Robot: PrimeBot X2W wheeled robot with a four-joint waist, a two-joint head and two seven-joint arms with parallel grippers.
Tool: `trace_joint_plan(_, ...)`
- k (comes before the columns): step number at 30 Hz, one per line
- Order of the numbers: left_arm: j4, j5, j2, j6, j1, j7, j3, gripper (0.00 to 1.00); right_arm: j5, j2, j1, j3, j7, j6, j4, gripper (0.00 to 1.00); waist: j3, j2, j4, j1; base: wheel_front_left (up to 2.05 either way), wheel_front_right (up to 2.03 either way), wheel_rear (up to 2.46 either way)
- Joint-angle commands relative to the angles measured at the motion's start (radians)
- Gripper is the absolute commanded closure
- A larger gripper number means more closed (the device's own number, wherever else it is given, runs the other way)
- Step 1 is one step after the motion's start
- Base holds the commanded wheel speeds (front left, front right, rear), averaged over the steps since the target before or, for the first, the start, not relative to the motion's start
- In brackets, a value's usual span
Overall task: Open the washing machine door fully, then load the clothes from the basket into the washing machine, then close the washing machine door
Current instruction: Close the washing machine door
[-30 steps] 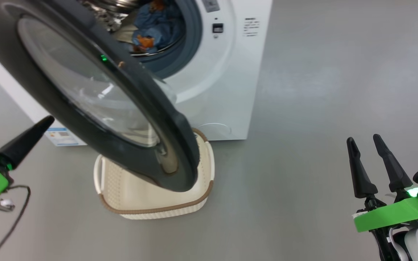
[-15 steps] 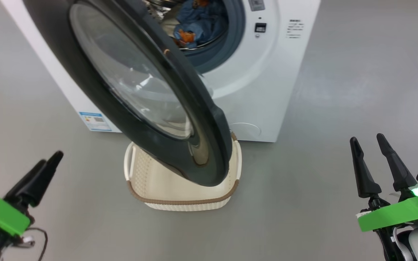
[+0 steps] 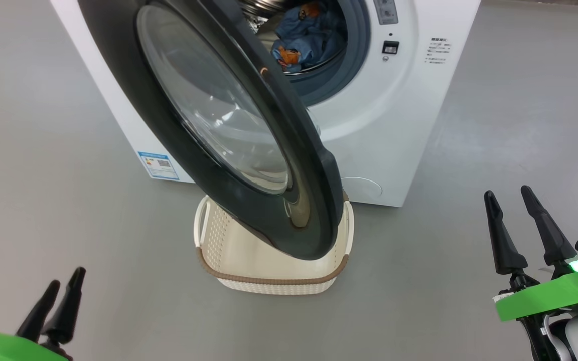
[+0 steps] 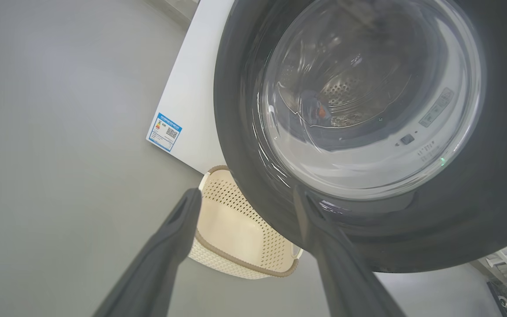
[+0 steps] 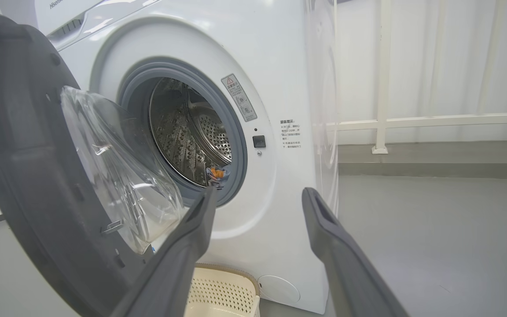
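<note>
Ahead of both pairs of jaws, washing machine: white front-loader on the grey floor, well apart from either pair; steel drum open to view, blue-grey ring around its mouth.
Basket: cream, perforated, brown rim; on the floor just before the machine, ahead of and between the two pairs of jaws, apart from both.
Washing machine door: glossy black ring with a bulging clear window; swung out toward the robot, straight ahead of the left jaws, ahead and to the left of the right jaws; lower edge hangs over the basket.
Clothes: blue and orange fabric inside the drum.
Label: small, blue, at the machine's lower corner, ahead of the left jaws.
Left gripper: jaws spread wide, holding nothing.
Right gripper: jaws spread wide, holding nothing.
</note>
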Motion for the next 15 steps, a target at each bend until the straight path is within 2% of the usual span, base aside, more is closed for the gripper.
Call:
trace_joint_plan(1, -0.001, 0.020, 0.030, -0.004, -0.021, -0.037, 0.029, 0.00, -0.003, -0.023, -0.014, 0.020, -0.008, 0.004, -0.021, 0.00, 0.000, 0.0000, 0.005, 0.0001, 0.00, 0.00, 0.00)
trace_joint_plan(5, 0.044, 0.048, 0.012, -0.004, -0.016, -0.146, -0.015, 0.00, -0.003, -0.026, -0.020, 0.023, -0.008, 0.004, -0.020, 0.00, 0.001, 0.0000, 0.012, 0.0001, 0.00, 0.00, 0.00)
trace_joint_plan(9, 0.082, 0.098, 0.005, -0.004, -0.021, -0.209, -0.042, 0.00, -0.001, -0.032, -0.024, 0.024, -0.008, 0.004, -0.020, 0.00, 0.004, 0.0000, 0.018, 0.0001, 0.00, 0.00, 0.00)
trace_joint_plan(12, 0.100, 0.156, -0.010, -0.004, -0.027, -0.225, -0.032, 0.00, -0.001, -0.036, -0.027, 0.024, -0.008, 0.004, -0.020, 0.00, 0.007, 0.0000, 0.022, 0.0001, 0.00, 0.00, 0.00)
trace_joint_plan(15, 0.093, 0.286, -0.043, -0.004, -0.029, -0.226, 0.035, 0.00, -0.001, -0.038, -0.030, 0.023, -0.008, 0.004, -0.020, 0.00, 0.010, 0.0000, 0.027, 0.0001, 0.00, 0.00, 0.00)
